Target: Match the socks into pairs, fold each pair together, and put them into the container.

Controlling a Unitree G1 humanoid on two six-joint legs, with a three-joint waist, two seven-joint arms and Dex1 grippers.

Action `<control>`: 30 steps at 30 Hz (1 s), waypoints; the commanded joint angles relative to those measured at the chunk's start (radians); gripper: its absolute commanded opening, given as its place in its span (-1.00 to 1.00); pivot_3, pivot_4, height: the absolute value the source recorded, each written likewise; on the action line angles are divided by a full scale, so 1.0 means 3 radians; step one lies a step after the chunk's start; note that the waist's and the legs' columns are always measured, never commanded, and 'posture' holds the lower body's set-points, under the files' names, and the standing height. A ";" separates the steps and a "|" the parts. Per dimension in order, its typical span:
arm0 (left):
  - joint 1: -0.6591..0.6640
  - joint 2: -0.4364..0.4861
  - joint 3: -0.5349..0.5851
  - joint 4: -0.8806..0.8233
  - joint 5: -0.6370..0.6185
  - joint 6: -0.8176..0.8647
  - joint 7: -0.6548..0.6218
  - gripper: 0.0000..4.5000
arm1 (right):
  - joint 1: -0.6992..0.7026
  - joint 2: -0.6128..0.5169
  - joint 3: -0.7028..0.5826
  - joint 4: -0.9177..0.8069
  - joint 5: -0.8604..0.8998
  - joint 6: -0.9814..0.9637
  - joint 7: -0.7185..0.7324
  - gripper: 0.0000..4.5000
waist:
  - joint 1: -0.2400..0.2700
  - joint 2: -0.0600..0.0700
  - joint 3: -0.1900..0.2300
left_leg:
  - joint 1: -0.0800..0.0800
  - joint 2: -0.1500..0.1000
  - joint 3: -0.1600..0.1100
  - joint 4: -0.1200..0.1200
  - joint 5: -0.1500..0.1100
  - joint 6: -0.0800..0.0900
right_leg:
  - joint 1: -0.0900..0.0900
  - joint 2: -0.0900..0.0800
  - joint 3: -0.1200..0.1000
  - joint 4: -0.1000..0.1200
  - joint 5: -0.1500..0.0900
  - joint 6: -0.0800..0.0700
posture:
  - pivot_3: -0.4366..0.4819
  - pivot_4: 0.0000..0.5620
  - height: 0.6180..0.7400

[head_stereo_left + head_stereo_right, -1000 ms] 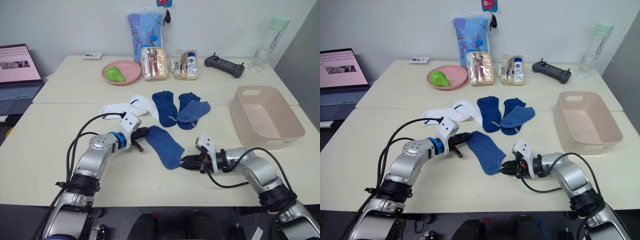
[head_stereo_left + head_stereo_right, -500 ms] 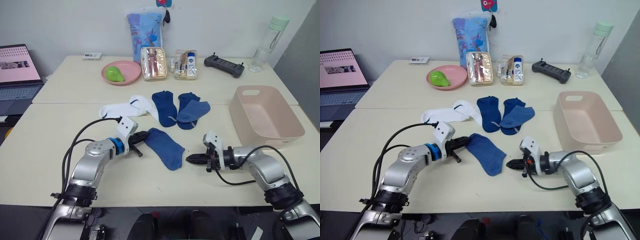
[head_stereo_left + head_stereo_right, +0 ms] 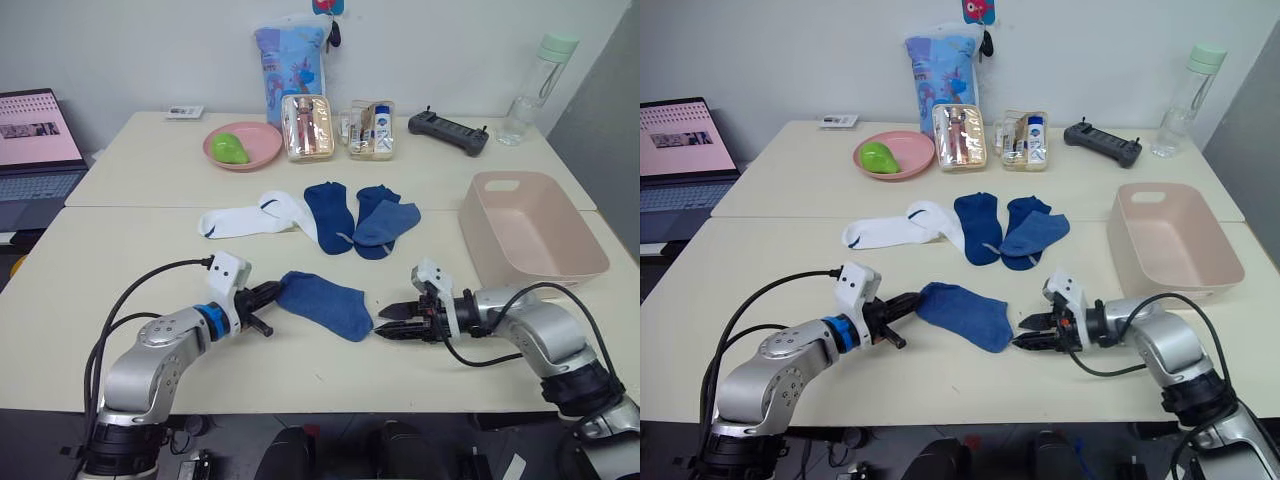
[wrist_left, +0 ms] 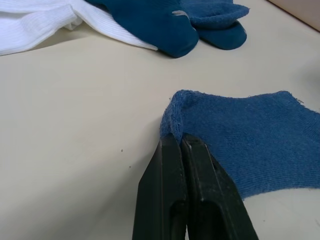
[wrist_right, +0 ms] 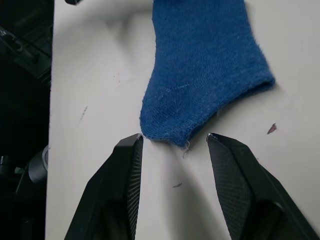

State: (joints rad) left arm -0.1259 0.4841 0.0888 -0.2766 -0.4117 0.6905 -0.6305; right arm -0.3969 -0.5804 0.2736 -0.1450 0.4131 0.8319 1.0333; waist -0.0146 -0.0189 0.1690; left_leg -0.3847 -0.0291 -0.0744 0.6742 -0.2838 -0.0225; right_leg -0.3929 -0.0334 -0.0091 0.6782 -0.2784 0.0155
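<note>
— What's in the pink tub point(image 3: 530, 235)?
— Nothing; it sits by the table's point(image 3: 120, 300) right edge. The round plate point(image 3: 243, 146) at the back holds a green fruit point(image 3: 231, 148).
— And the socks?
— One blue sock point(image 3: 323, 303) lies flat in front. The left gripper point(image 4: 181, 145) is clamped on its edge; the right gripper point(image 5: 172, 142) is spread wide just before its other end. Three blue socks point(image 3: 355, 217) and two white socks point(image 3: 255, 215) lie behind.

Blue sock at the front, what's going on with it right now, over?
Left gripper shut on blue sock edge. Right gripper open at its other end, not gripping. Sock flat on table. Nothing in the way.
</note>
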 commanded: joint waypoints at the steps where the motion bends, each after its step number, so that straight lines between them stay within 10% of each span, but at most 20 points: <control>1: 0.0003 0.0004 -0.0024 -0.0154 -0.0036 -0.0032 0.0011 -1.00 | -0.0032 0.0044 0.0036 -0.0016 -0.0020 0.0048 -0.0095 -0.12 | 0.0001 0.0000 0.0000 | 0.0000 0.0000 0.0000 0.0000 0.0000 0.0000 | 0.0000 0.0000 0.0000 0.0000 0.0000 0.0000 | -0.05 -0.47 1.00; 11: -0.0062 0.0038 -0.0027 -0.0100 -0.0049 -0.0047 0.0004 -1.00 | -0.0100 0.0226 0.0042 0.0087 0.0014 0.0013 -0.0175 -0.12 | -0.0004 0.0000 0.0000 | 0.0001 0.0000 0.0001 0.0000 0.0000 0.0000 | 0.0000 0.0000 0.0000 0.0000 0.0000 0.0000 | -0.05 -0.47 1.00; 18: -0.0052 0.0031 -0.0028 -0.0131 -0.0063 -0.0025 0.0017 -1.00 | -0.0082 0.0167 -0.0022 0.0126 0.0021 -0.0077 -0.0120 -0.98 | -0.0001 0.0000 0.0000 | 0.0001 0.0000 0.0001 0.0000 0.0000 0.0000 | 0.0000 0.0000 0.0000 0.0000 0.0000 0.0000 | -0.05 -0.47 1.00; 30: 0.0508 -0.0305 0.0258 -0.0733 -0.0798 0.0483 0.0309 -1.00 | -0.0290 -0.0386 -0.0178 0.0312 0.0041 -0.0202 0.0330 -0.98 | 0.0004 0.0001 0.0004 | -0.0001 -0.0001 0.0003 0.0000 -0.0001 0.0001 | 0.0001 -0.0003 0.0003 -0.0006 0.0000 0.0000 | -0.05 -0.47 1.00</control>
State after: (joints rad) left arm 0.0250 0.4103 0.1504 -0.4317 -0.6050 0.8190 -0.5673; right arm -0.4550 -0.6881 0.2380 -0.0396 0.4175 0.7946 1.0952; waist -0.0135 -0.0186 0.1702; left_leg -0.3850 -0.0294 -0.0739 0.6742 -0.2840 -0.0221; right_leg -0.3923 -0.0342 -0.0088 0.6763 -0.2783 0.0155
